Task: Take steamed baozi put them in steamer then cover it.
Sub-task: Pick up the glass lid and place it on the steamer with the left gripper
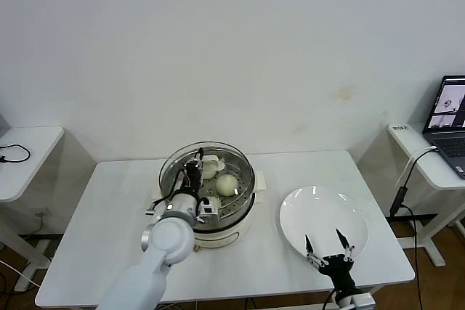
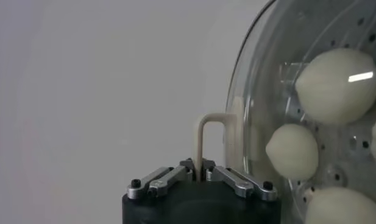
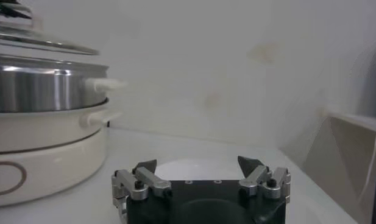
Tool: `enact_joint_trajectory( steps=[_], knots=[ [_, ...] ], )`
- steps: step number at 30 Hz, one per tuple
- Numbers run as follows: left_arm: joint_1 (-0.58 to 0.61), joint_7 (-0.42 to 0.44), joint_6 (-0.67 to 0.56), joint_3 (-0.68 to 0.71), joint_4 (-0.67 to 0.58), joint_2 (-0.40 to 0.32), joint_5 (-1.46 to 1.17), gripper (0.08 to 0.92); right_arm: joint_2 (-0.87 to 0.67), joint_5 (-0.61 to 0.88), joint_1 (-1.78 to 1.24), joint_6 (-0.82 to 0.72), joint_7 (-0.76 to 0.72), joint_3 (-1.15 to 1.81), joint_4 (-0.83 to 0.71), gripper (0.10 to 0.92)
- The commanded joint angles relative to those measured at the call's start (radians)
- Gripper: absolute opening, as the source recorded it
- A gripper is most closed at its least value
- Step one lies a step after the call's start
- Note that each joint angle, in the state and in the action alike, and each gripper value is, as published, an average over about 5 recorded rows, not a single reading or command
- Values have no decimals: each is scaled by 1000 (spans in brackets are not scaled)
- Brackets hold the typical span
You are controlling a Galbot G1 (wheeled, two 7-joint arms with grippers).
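Note:
The steamer (image 1: pixel 220 227), a steel pot on a white base, stands mid-table. Four baozi show inside on its perforated tray, one of them (image 1: pixel 227 184) near the centre. The glass cover (image 1: pixel 240 167) lies over the pot. My left gripper (image 1: pixel 192 174) is shut on the cover's cream bar handle (image 2: pixel 202 139). Through the glass the left wrist view shows baozi (image 2: pixel 337 85). In the right wrist view the cover (image 3: pixel 38 41) sits just above the pot's rim (image 3: pixel 44 85), slightly tilted. My right gripper (image 1: pixel 325 242) is open and empty over the front edge of the white plate (image 1: pixel 320 208).
The white plate is bare, right of the steamer. A side table with a laptop (image 1: pixel 448 123) and a hanging cable stands at the right. Another small table (image 1: pixel 25 152) with a cable stands at the left. The table's front edge is near my right gripper.

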Motion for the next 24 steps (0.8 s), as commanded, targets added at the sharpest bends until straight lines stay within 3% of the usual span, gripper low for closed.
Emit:
enact_joint_trajectory(
  steps=[1,24],
  knots=[
    [8,15,2,17,17,-47,54,148,0,-4,-1,1,0,-1,-4,823],
    [53,-8,-29,-18,18,-66,57,148,-3,1,-11,4,-7,-14,0,823]
  ],
)
